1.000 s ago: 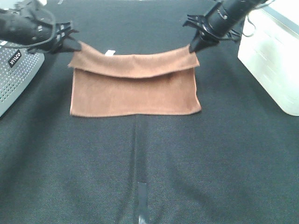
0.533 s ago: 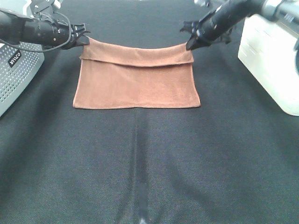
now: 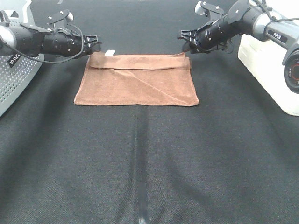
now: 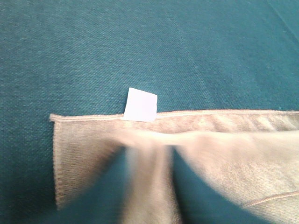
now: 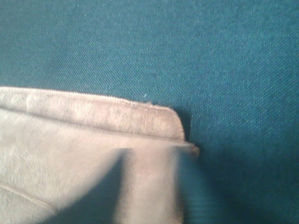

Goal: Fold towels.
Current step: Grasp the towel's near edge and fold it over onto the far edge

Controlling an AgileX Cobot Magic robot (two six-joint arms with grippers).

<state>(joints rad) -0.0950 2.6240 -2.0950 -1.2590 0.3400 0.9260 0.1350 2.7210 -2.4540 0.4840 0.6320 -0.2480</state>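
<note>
The brown towel (image 3: 138,86) lies folded on the black table, with a narrow doubled band along its far edge and a diagonal crease. Its white tag (image 3: 110,52) sticks out at the far left corner and also shows in the left wrist view (image 4: 140,104). My left gripper (image 3: 95,48) is low at the far left corner. In the left wrist view (image 4: 148,151) it is opening to release a blurred strip of towel (image 4: 233,154). My right gripper (image 3: 186,46) is at the far right corner. In the right wrist view (image 5: 150,154) it is opening to release the towel's top layer (image 5: 70,140).
A grey perforated basket (image 3: 14,77) stands at the left edge of the table. A white box (image 3: 268,60) stands at the right, with a black camera lens (image 3: 293,70) beside it. The black tablecloth (image 3: 140,163) stretches in front of the towel.
Both grippers have moved down and toward the far side with the towel's edge. The hanging flap has flattened into a narrow band, and the white tag shows again.
</note>
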